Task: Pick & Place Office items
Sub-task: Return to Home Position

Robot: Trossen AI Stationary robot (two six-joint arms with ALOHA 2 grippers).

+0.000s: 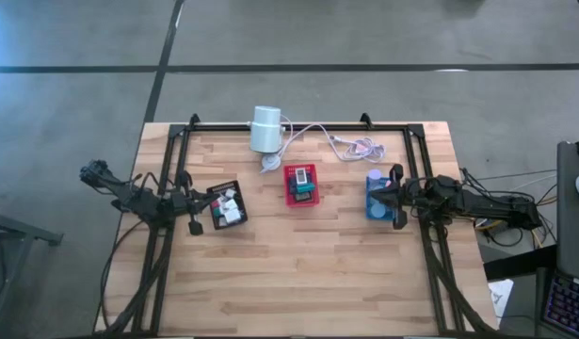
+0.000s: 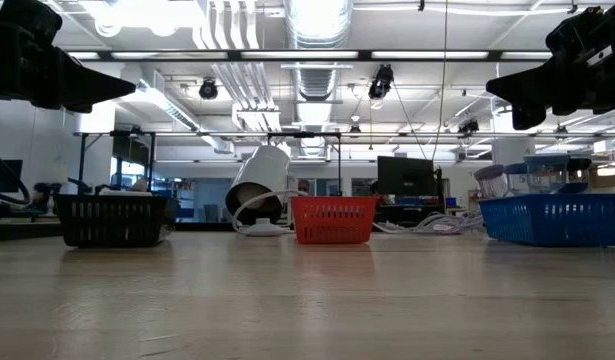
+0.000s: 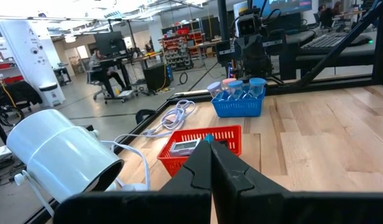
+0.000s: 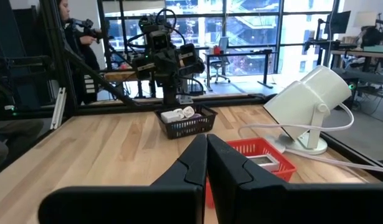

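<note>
Twofold homing: hovering the left end effector (image 3: 208, 144), pressed together and empty, above the black tray (image 1: 211, 209) with its office items (image 1: 230, 209), hovering the right end effector (image 4: 207, 140), equally pressed together, above the blue tray (image 1: 372, 212), probably needing slow, level retreating clear of both rims.

Tabletop (image 1: 298, 273) is pale planked wood with a soft satin sheen. Red basket (image 2: 332, 220), black basket (image 2: 112, 220), blue basket (image 2: 552, 220) — all latticed plastic. White cylinder (image 3: 60, 155) — smooth, lightly glossy plastic. Left gripper (image 3: 208, 142) looks matt black, hard-surfaced.
</note>
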